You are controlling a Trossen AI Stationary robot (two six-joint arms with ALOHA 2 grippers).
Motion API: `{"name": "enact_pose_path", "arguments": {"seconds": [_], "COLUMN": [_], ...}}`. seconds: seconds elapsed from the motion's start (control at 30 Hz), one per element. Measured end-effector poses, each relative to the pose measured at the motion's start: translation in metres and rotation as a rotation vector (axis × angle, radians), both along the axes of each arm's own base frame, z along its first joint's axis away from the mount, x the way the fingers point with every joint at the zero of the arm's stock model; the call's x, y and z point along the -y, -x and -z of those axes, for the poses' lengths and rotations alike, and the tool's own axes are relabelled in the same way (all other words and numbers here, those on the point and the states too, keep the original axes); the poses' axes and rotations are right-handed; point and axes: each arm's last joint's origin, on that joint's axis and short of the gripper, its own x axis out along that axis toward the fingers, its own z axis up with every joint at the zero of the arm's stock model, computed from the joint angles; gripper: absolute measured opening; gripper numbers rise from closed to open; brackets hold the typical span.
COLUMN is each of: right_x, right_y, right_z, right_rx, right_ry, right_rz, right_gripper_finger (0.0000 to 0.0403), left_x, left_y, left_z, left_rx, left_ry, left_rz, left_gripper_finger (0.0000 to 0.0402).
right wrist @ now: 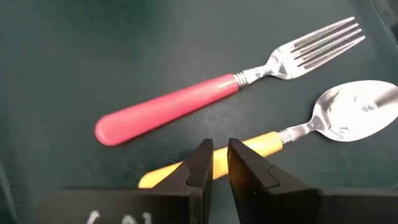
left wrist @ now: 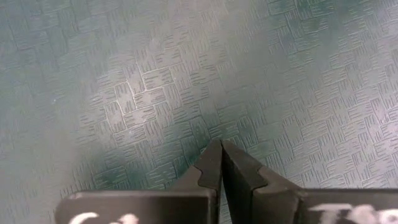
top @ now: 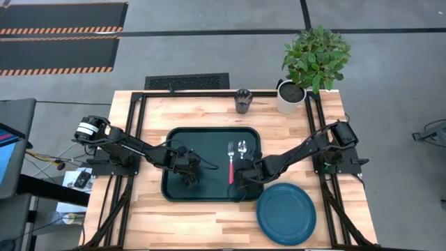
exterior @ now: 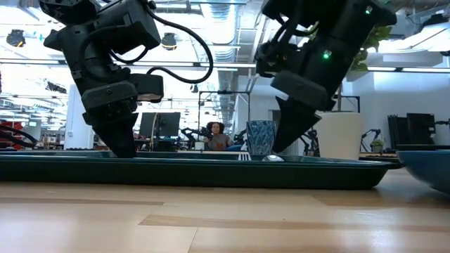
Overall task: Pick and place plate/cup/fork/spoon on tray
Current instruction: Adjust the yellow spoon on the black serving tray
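Right gripper, fingers nearly together with a slim gap, sits over the spoon handle on the tray, beside the fork; plate lies nearer it; left gripper pressed shut, empty.

One camera looks straight down from overhead on the whole wooden table, with the large dark green rectangular tray at centre. A second sits at tabletop height, facing level across the tray's raised edge into the room. The left wrist camera looks very closely at the tray's textured floor. The right wrist camera looks closely at the red-pink handled metal fork and orange-yellow handled metal spoon, which the overhead view shares.
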Motion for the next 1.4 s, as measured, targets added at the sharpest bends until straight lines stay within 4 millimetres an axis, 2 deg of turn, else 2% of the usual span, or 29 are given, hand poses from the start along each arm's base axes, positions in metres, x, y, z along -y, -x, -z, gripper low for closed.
{"name": "enact_pose_path", "arguments": {"seconds": [0.2,0.4,0.7,1.4], "right_x": [-0.002,-0.007,-0.013,-0.021], "right_y": [0.001,-0.002,0.005,0.005], "right_z": [0.0,0.008,0.016,0.015], "right_rx": [-0.003,-0.011,-0.037,-0.022], "right_ry": [0.007,0.012,0.014,-0.009], "right_rz": [-0.016,-0.034,-0.048,-0.071], "right_gripper_finger": [0.0074,0.0074,0.0074,0.0074], "left_x": [0.0,0.0,0.0,0.0], "left_y": [0.0,0.0,0.0,-0.002], "left_z": [0.0,0.0,0.0,-0.001], "left_rx": [0.0,0.0,0.005,0.02], "left_ry": [-0.002,-0.003,-0.007,-0.006], "left_rz": [-0.001,-0.002,-0.006,-0.009], "left_gripper_finger": [0.0,0.0,0.0,0.0]}}
